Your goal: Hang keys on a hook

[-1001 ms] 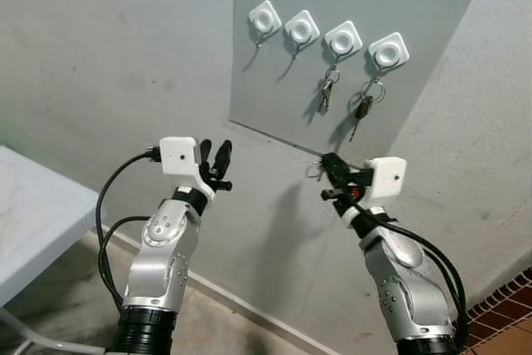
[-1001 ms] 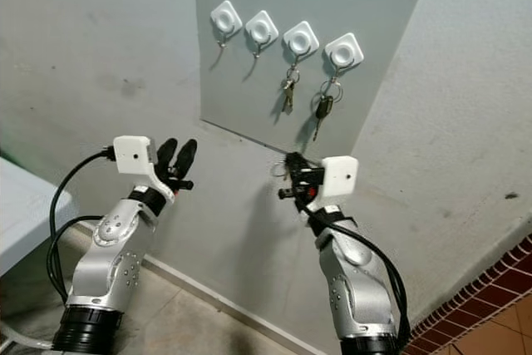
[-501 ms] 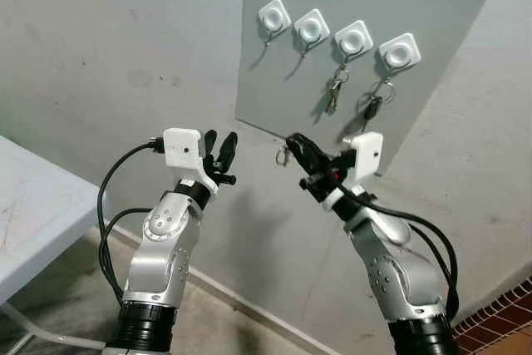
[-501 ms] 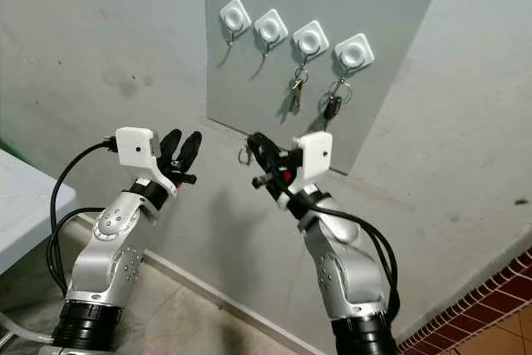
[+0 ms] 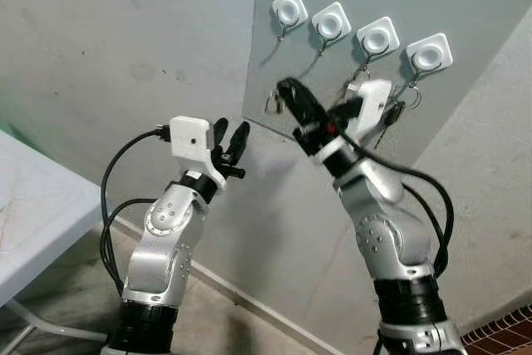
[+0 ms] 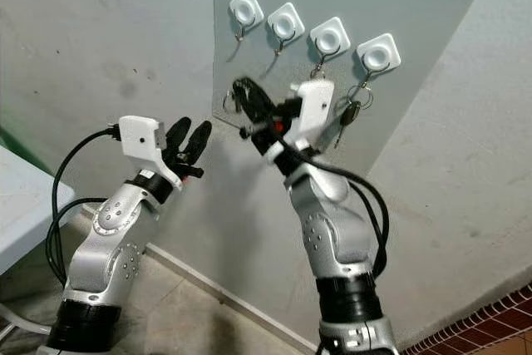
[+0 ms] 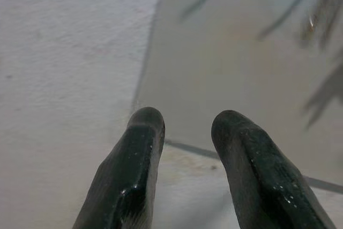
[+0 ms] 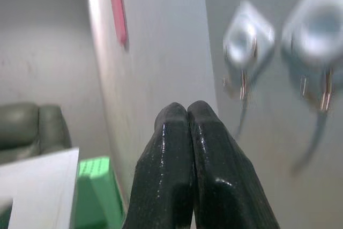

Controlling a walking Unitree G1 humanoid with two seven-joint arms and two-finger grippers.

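Observation:
A grey board on the wall carries a row of white hooks; the two left ones are bare. Keys hang from the third hook and the fourth, partly hidden behind my right wrist. My right gripper is raised in front of the board's lower left part, below the two bare hooks, and is shut on a small key ring that dangles at its tip. In the right wrist view its fingers are pressed together. My left gripper stands open lower left, near the bare wall.
A white table juts in at the left. The plastered wall is close ahead, with a skirting strip and floor below. Red-brown tiles show at the lower right.
My right arm has lifted and swung left with the key ring, from below the board up to its lower left part. The left arm has hardly moved. The camera view has shifted a little.

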